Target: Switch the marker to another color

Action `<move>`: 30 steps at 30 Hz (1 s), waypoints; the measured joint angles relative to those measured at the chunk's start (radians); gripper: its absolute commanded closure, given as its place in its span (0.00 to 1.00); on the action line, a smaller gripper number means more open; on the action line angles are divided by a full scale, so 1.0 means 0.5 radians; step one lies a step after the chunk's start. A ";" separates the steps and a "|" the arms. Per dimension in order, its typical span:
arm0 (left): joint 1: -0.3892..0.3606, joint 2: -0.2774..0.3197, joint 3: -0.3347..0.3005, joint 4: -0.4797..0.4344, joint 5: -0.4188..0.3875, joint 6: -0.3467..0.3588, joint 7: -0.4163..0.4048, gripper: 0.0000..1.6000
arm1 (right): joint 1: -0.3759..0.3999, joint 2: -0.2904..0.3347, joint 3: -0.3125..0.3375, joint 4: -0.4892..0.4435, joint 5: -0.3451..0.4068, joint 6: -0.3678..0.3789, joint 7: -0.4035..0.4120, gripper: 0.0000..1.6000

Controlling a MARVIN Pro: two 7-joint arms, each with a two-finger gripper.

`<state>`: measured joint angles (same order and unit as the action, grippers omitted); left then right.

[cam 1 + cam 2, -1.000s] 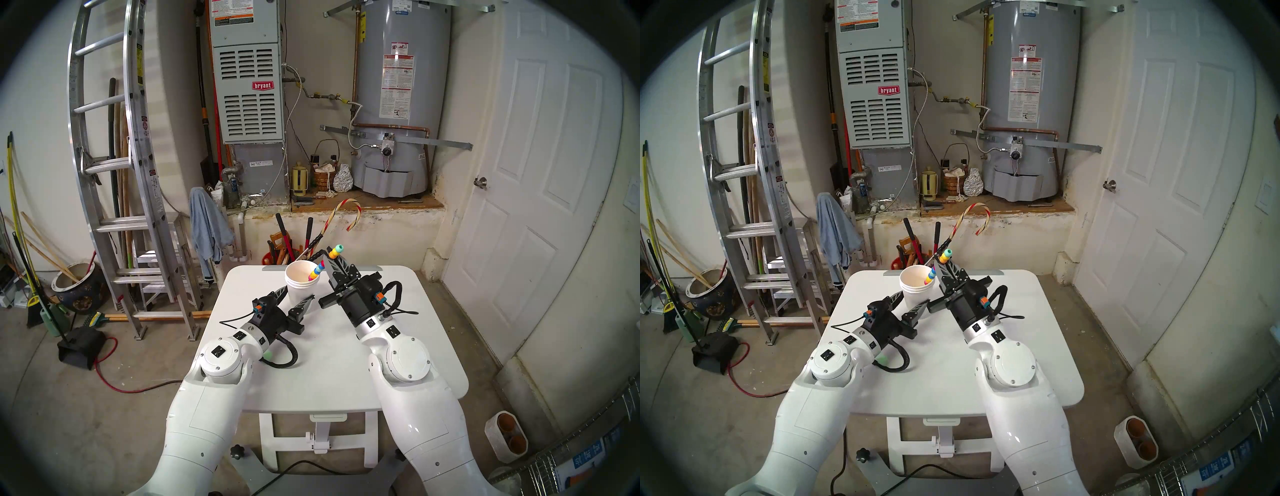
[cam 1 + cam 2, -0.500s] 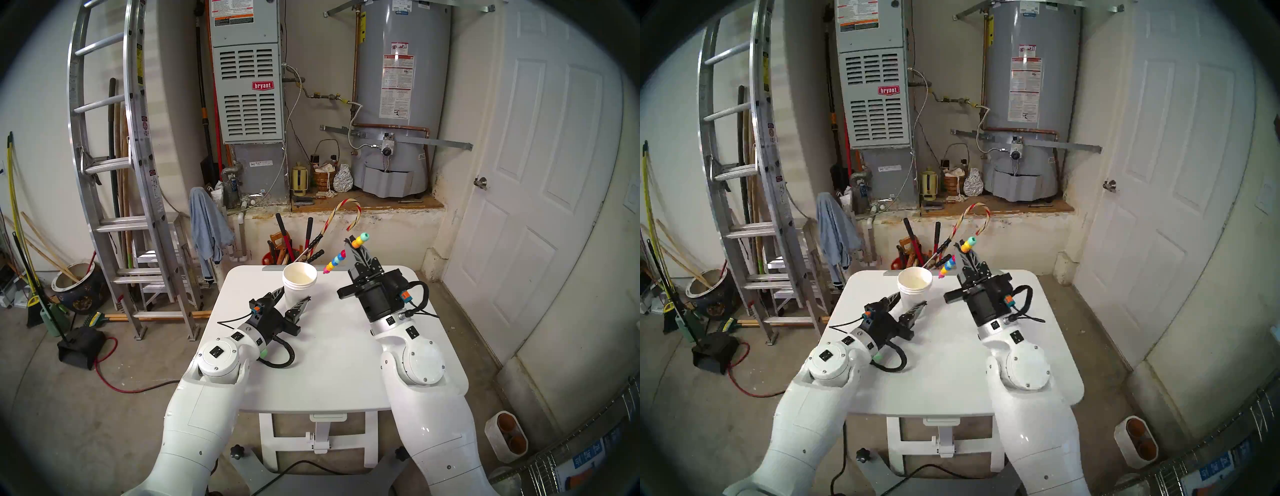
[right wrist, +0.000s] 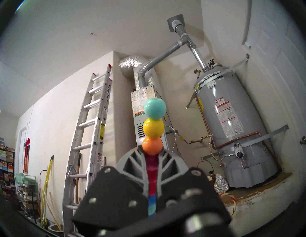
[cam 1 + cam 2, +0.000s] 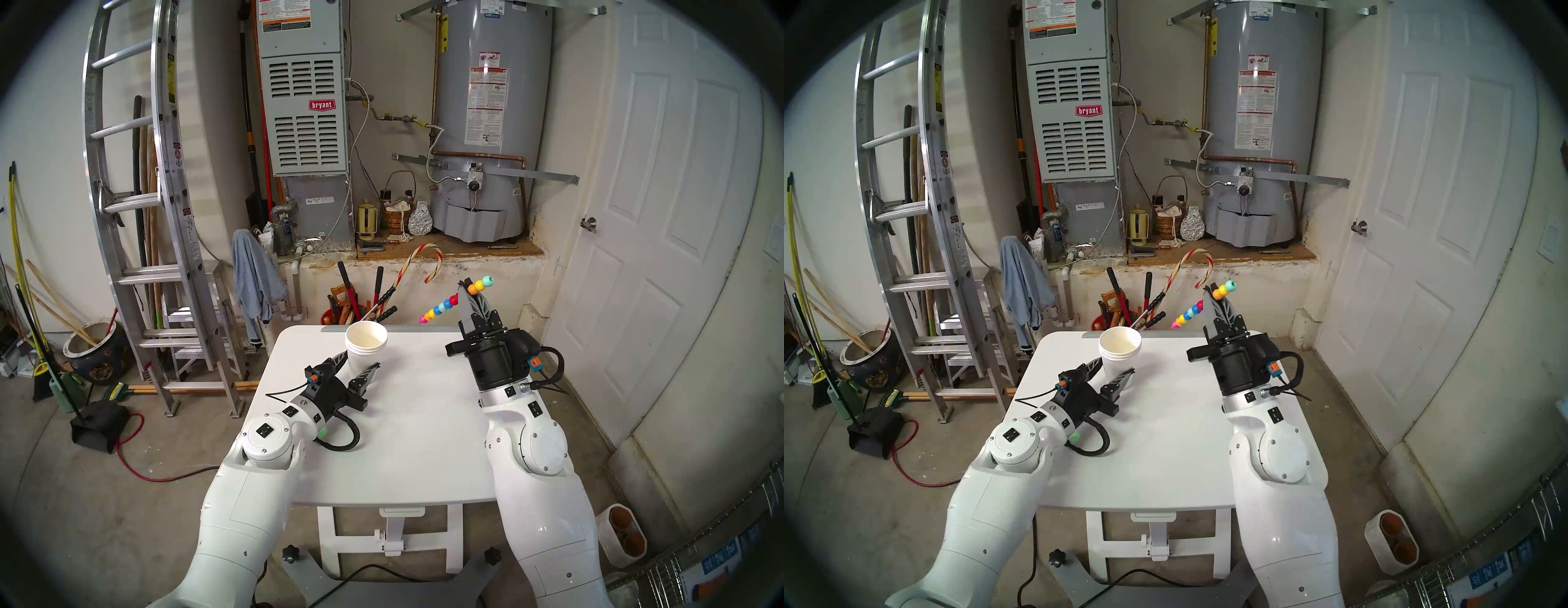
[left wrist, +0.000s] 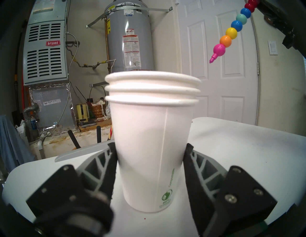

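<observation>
The marker [image 4: 445,305] is a stick of round beads, teal, yellow and orange at one end, pink tip at the other. My right gripper [image 4: 466,293] is shut on it mid-length and holds it tilted in the air above the table's far right, pink tip pointing down-left. It also shows in the head right view [image 4: 1189,313], the left wrist view [image 5: 231,32] and the right wrist view [image 3: 153,127]. My left gripper [image 4: 358,363] is shut on a stack of white paper cups [image 4: 362,354] that stands upright on the white table [image 4: 407,424]. The top cup looks empty.
A bucket of red-and-black-handled tools [image 4: 352,305] and a striped candy cane [image 4: 418,263] stand just behind the table's far edge. A ladder [image 4: 140,212] leans at the left, a white door [image 4: 662,254] is at the right.
My right gripper has lifted the marker out of the cup and carried it up and to the right. The left gripper and cups have stayed almost still.
</observation>
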<state>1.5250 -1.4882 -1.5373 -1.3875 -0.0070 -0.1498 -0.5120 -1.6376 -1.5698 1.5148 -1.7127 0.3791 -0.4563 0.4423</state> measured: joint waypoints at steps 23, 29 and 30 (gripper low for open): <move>-0.010 0.029 0.015 -0.066 0.096 0.181 0.012 0.59 | 0.001 0.007 0.027 0.024 0.052 -0.001 0.049 1.00; -0.010 0.033 0.006 -0.081 0.098 0.214 0.006 0.10 | 0.001 0.007 0.027 0.030 0.058 -0.001 0.055 1.00; -0.009 0.033 0.003 -0.083 0.097 0.219 0.005 0.05 | 0.001 0.007 0.027 0.031 0.059 -0.001 0.057 1.00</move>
<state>1.5203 -1.4715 -1.5357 -1.4288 0.0413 -0.0402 -0.5097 -1.6371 -1.5661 1.5281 -1.6972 0.4088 -0.4570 0.4707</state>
